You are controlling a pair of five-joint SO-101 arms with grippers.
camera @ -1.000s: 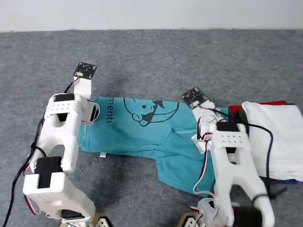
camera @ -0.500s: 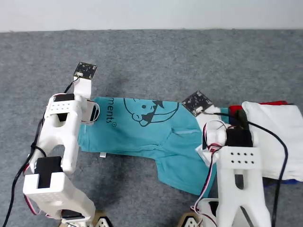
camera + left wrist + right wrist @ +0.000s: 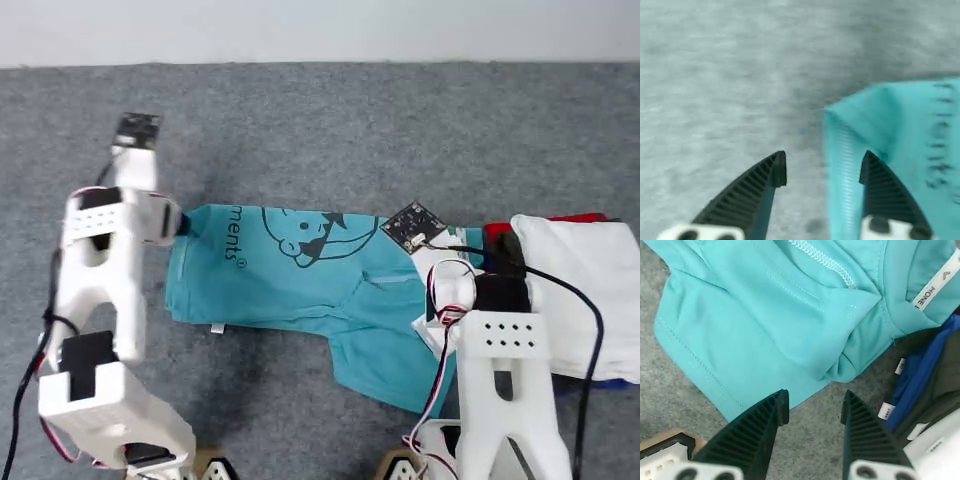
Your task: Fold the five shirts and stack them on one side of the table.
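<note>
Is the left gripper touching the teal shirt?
Cannot tell. Left wrist view: the open left gripper straddles the teal shirt edge, one finger overlapping cloth, contact unclear.

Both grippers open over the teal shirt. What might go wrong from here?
1. The left gripper straddles only the hem corner of the teal shirt; a shallow pinch may slip off when lifted.
2. The right gripper hangs open over a bunched fold close to the blue shirt; closing there may snag that one too.
</note>
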